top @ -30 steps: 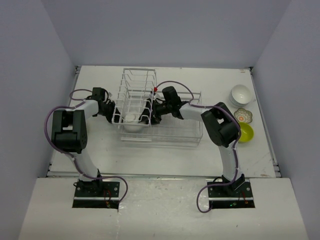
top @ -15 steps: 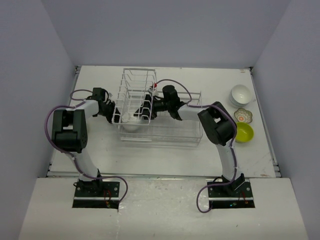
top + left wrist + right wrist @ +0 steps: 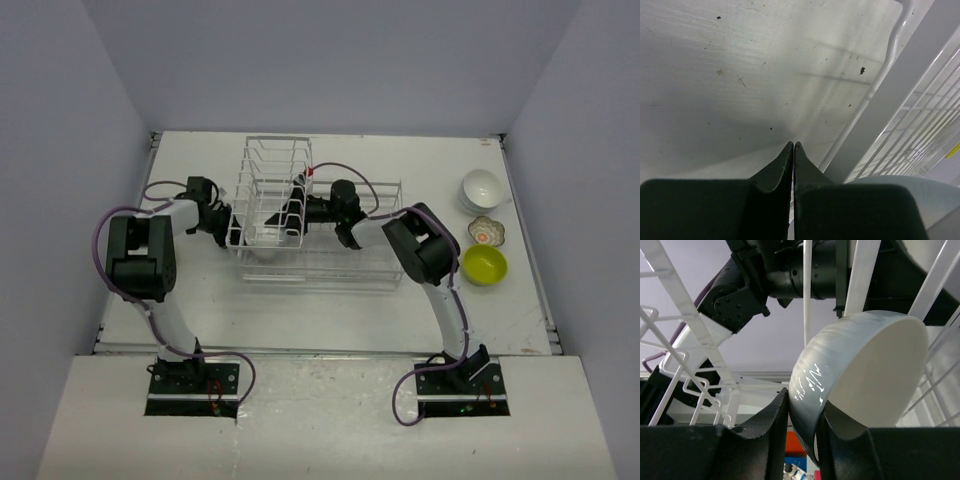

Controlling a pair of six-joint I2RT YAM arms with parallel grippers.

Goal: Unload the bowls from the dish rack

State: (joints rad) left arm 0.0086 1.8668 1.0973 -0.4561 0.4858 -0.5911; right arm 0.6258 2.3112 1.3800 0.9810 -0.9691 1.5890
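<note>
Clamping a white bowl (image 3: 860, 370), right end effector (image 3: 802, 412) is narrow; left end effector (image 3: 793, 146) closed.

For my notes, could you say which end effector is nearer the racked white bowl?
Right: the right end effector pinches the white bowl; the left end effector sits shut outside the rack.

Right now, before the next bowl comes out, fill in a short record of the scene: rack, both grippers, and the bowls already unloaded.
dish rack: on the table, an arm at each end
white bowl: inside the rack, tilted on edge
right gripper: closed on the white bowl's rim
left gripper: shut, empty, beside the rack's wire
unloaded, right side of table: white bowls, patterned bowl, lime-yellow bowl
</note>
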